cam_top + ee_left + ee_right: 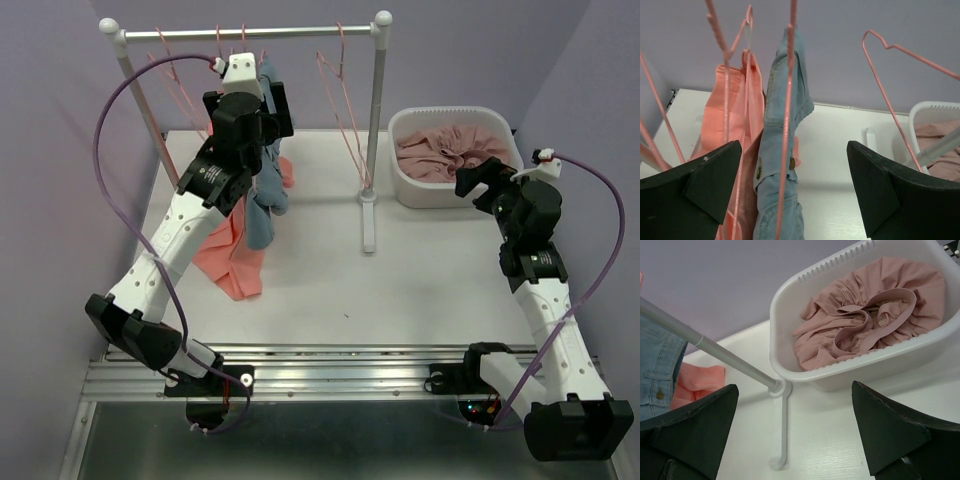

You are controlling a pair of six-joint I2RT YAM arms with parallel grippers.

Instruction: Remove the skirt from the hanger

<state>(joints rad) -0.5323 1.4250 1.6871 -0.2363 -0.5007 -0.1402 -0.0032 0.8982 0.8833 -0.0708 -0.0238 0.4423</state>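
Note:
A light blue denim skirt (262, 210) hangs on a pink hanger (788, 100) from the rack rail (300, 33); it also shows in the left wrist view (782, 120). A salmon garment (232, 255) hangs beside it on the left (742, 115), its lower end resting on the table. My left gripper (277, 108) is up at the rail, open, with the denim skirt and its hanger between the jaws (795, 190), nearer the left finger and not pinched. My right gripper (478, 180) is open and empty beside the basket, above the table (795, 435).
A white basket (455, 112) at the back right holds a dusty pink skirt (865, 315). Empty pink hangers (345, 110) hang near the rack's right pole (375, 110), whose foot (782, 425) lies on the table. Purple walls close the back and sides.

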